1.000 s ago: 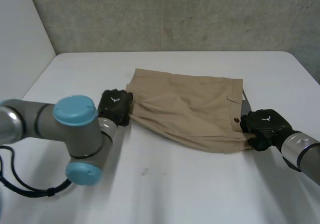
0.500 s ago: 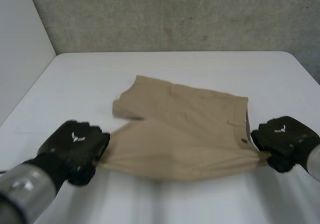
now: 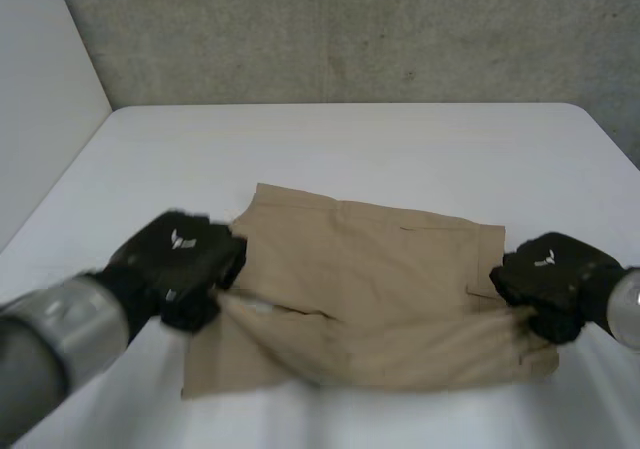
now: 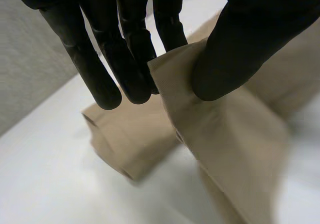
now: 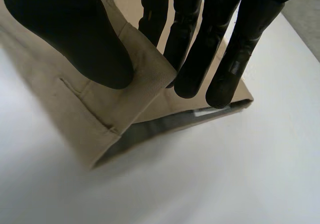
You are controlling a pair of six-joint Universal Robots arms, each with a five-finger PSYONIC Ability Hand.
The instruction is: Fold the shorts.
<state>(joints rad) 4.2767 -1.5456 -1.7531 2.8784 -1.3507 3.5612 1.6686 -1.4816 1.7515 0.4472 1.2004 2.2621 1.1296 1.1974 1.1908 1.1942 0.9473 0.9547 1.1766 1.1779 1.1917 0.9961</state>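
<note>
One white table (image 3: 400,139) bore the tan shorts (image 3: 380,269) near its middle, their long axis running side to side between the hands. The left hand (image 3: 180,264) pinched the leg-end edge. The right hand (image 3: 550,279) pinched the waistband end.

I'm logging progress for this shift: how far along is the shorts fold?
Done: the shorts are laid out on the table, far part flat. In hand: the left hand pinches the leg end and the right hand pinches the waistband, both raised with a layer sagging between them. Left: lay that layer across the shorts, let go and smooth; no finished fold shows yet.
</note>
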